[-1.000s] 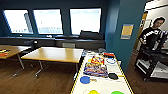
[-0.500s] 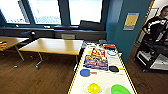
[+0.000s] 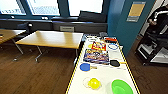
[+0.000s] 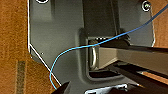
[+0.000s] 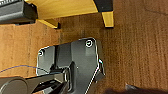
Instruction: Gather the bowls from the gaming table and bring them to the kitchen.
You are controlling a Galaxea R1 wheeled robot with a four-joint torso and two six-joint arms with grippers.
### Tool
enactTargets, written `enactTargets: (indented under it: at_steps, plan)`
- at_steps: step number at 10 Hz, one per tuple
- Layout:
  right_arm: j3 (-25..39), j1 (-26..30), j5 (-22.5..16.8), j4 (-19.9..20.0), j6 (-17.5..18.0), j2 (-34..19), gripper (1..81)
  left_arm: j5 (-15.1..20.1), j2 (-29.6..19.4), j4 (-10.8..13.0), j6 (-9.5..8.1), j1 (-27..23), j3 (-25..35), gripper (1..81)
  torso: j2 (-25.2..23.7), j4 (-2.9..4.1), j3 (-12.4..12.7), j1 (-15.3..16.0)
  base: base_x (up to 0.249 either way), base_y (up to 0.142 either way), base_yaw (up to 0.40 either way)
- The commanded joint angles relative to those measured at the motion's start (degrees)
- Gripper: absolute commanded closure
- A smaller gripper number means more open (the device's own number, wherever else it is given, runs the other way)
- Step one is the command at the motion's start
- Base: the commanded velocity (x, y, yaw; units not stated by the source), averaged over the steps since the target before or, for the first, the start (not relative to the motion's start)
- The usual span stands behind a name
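Rolling up to the long white-topped gaming table w/ yellow edge stripes (image 3: 105,75), approach step imo. Translucent yellow plastic bowl (image 3: 94,83) and green plastic bowl (image 3: 121,87) sit at its near end, apart. Pincers' state: can't tell. Next needs an arm brought over a bowl.

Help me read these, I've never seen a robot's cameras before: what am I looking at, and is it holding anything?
These are three cameras on one wheeled, two-armed robot. The wide picture comes from a camera high on its head, looking down at a long white gaming table with yellow edges. On it lie a yellow bowl, a green bowl, a blue paddle, a dark paddle and colourful printed boxes. A wooden table stands to the left, and a person is at the far right. The other two pictures come from the wrists, looking past the robot's own dark plates at brown wooden floor. I cannot see anything held.
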Motion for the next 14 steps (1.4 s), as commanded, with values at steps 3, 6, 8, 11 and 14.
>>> enactTargets:
  at_steps: [3, 6, 8, 11, 14]
  plan:
    - [6.2, 14.9, -3.7, 0.4, 9.7, -12.6, 1.0, 3.9, 0.1, 0.2, 0.29, -1.0, -0.2, 1.0, 0.0, 0.00, 0.2, 0.0, 0.000, 0.000, 0.000]
    - [4.8, 25.4, -11.4, 0.5, 13.9, -13.3, 1.0, 4.0, 0.2, 0.1, 0.29, -1.0, -0.2, 1.0, 0.0, 0.00, 0.1, 0.0, 0.000, 0.000, 0.000]
    - [3.0, 31.0, -14.8, 0.4, 19.0, -13.8, 1.0, 4.3, 0.1, 0.2, 0.29, -1.0, -0.1, 1.0, 0.0, 0.00, 0.1, 0.0, 0.000, 0.000, 0.000]
    - [2.9, 39.6, -20.8, 0.4, 20.6, -13.5, 1.0, 4.2, 0.4, 0.0, 0.20, -1.0, 0.0, 1.0, 0.0, 0.00, 0.1, 0.0, 0.000, 0.000, 0.000]
    - [-1.9, 47.7, -27.8, 0.4, 24.1, -10.9, 1.0, 3.9, 0.2, -0.1, 0.11, -1.0, 0.0, 1.0, 0.1, 0.00, 0.0, 0.1, 0.000, 0.000, 0.000]
